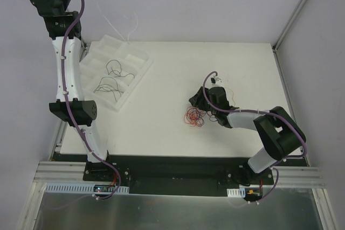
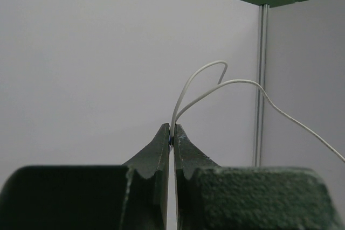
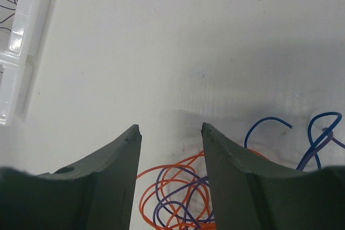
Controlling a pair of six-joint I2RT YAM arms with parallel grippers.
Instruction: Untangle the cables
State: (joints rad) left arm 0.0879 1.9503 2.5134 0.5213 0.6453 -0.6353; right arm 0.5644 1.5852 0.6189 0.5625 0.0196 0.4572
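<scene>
My left arm [image 1: 69, 74] stretches up and far out from its base, wrist raised high. My left gripper [image 2: 171, 129] has its jaws pressed together, pinching a thin white wire [image 2: 240, 81] at the very tips. My right arm [image 1: 269, 133] folds low with the elbow bent. My right gripper [image 3: 171, 127] is angled downward, jaws standing apart.

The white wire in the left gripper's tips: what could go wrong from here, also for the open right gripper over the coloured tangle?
1. The left gripper pinches the white wire only at its very fingertips, up in the air; the thin wire may slip out.
2. The right gripper hangs open over the tangle of orange and purple wires; closing there may catch several strands at once and tighten the knot.
</scene>
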